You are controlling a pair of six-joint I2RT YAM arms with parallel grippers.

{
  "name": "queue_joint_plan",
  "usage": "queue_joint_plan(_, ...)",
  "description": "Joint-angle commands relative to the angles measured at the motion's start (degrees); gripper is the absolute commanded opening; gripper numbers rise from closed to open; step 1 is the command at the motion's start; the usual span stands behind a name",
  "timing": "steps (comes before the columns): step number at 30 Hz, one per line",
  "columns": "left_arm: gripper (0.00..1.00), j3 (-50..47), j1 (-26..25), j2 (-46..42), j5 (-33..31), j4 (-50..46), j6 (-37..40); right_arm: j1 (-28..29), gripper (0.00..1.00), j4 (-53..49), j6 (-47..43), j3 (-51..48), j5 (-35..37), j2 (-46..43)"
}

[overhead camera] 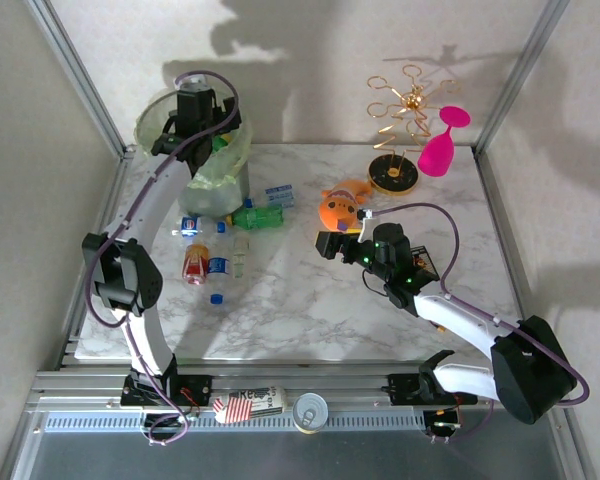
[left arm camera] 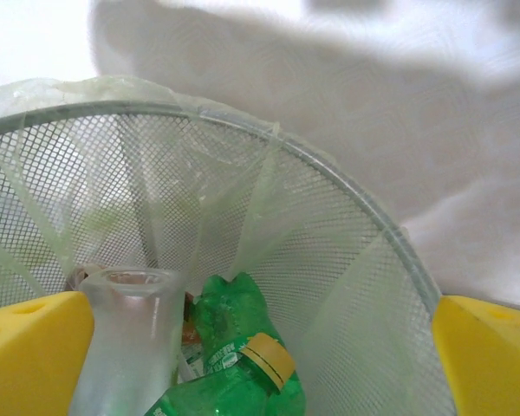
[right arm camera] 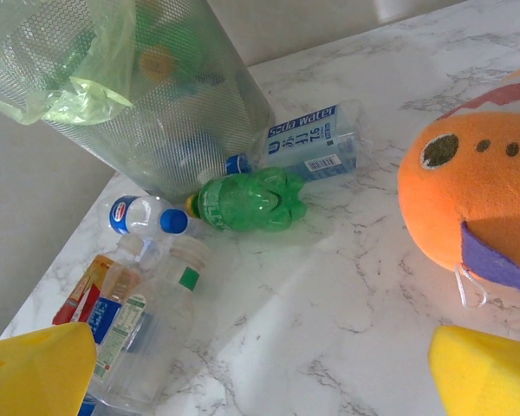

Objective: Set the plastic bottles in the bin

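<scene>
The left arm rises from its base along the left side of the table (overhead camera: 310, 300), bends at the elbow and reaches back to hang the left gripper (left arm camera: 260, 351) over the mouth of the bin (left arm camera: 329, 260). Its yellow fingers (left arm camera: 35, 351) are spread wide, one at each edge of the wrist view, and clamp nothing. Beneath them, inside the lined mesh, an uncapped clear bottle (left arm camera: 126, 338) stands neck-up just beside one finger; whether the two touch I cannot tell. A capped green bottle (left arm camera: 234, 381) lies under the middle of the gap.

The right arm folds low over the middle of the table, its forearm pointing toward the bin. The right gripper (right arm camera: 260, 368) hovers above bare marble with its fingers wide apart and empty. Ahead of it and to its right sits the orange fish toy (right arm camera: 472, 199), close by. Ahead and to its left, more plastic bottles lie at the foot of the bin: a fallen green bottle (right arm camera: 251, 201), a blue-labelled soda water bottle (right arm camera: 308, 143) just behind it, a small blue-capped bottle (right arm camera: 139, 217), and a huddle of clear bottles (right arm camera: 130, 329) near its left finger. Open marble lies between the gripper and the fallen green bottle. Well apart from both grippers, at the table's far right corner, stand the gold wire stand (overhead camera: 405, 110) and pink goblet (overhead camera: 443, 143).
</scene>
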Motion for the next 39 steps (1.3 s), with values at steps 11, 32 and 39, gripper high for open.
queue_joint_plan(11, 0.99, -20.7, -4.9, -23.2, 6.0, 12.0, -5.5, -0.1, 0.99, 1.6, 0.4, 1.7, -0.8, 4.0)
queue_joint_plan(32, 0.94, -64.1, -12.2, -45.2, 6.6, 7.1, -13.3, -0.1, 0.99, 10.0, 8.3, 1.8, -0.6, 10.5)
queue_joint_plan(39, 0.92, -71.4, -15.1, -40.7, 5.7, 8.6, -17.8, -0.1, 0.99, 11.0, 9.3, 2.8, -1.8, 12.0)
